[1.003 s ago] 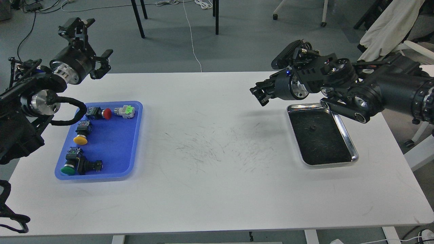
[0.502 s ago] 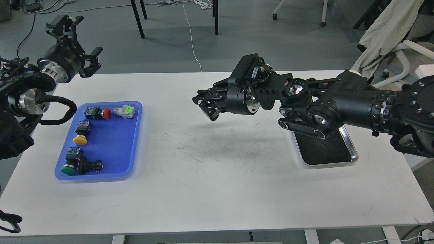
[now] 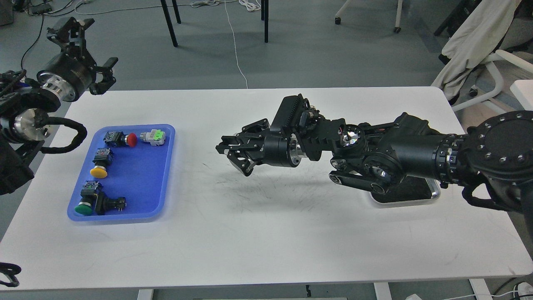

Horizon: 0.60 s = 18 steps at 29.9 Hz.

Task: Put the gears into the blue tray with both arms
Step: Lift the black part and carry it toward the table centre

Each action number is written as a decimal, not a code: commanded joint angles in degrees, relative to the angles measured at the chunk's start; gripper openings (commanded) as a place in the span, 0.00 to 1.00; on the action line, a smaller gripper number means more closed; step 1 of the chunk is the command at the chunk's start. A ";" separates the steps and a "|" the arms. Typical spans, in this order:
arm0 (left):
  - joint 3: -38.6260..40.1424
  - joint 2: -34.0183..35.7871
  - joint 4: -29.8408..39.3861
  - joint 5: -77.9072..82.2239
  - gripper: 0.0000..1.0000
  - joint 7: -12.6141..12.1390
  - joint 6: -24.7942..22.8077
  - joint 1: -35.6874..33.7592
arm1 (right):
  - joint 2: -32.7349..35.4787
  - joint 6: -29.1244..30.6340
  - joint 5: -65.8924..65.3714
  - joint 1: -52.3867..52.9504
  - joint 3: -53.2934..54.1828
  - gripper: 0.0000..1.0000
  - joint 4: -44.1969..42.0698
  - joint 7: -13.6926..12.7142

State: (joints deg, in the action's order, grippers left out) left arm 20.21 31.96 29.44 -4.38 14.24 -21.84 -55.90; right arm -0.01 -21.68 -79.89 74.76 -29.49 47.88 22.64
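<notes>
The blue tray (image 3: 139, 177) lies at the table's left and holds several pushbutton switches (image 3: 100, 164) with coloured caps. No gears show; my right arm covers most of the steel tray (image 3: 433, 194). My right gripper (image 3: 233, 157) hangs over the middle of the table, pointing left toward the blue tray, about half a tray's width short of it. Its dark fingers sit close together, and I cannot tell whether anything is between them. Raised beyond the table's far left corner, my left gripper (image 3: 88, 48) stands open and empty.
The white table (image 3: 266, 233) shows scuff marks at its centre. Beyond the far edge are chair legs and cables on the floor. A chair with a cloth over it (image 3: 474, 37) stands at the far right.
My right arm has swung from beside the steel tray leftward to the table's middle, now covering that tray. My left gripper has barely moved.
</notes>
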 commanded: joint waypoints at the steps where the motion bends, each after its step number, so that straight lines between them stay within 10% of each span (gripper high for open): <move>1: -0.08 1.26 0.44 -0.01 0.99 0.00 0.04 0.00 | 0.01 -1.78 -5.17 -3.82 -0.13 0.01 -2.35 0.13; 18: -0.09 5.74 2.99 -0.01 0.99 0.00 0.04 0.35 | 0.01 -2.32 -8.34 -9.10 -0.22 0.01 -5.95 1.09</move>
State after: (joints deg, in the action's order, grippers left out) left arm 20.12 37.52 32.32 -4.39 14.23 -21.76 -55.55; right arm 0.00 -24.01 -87.12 66.27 -29.73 41.93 23.67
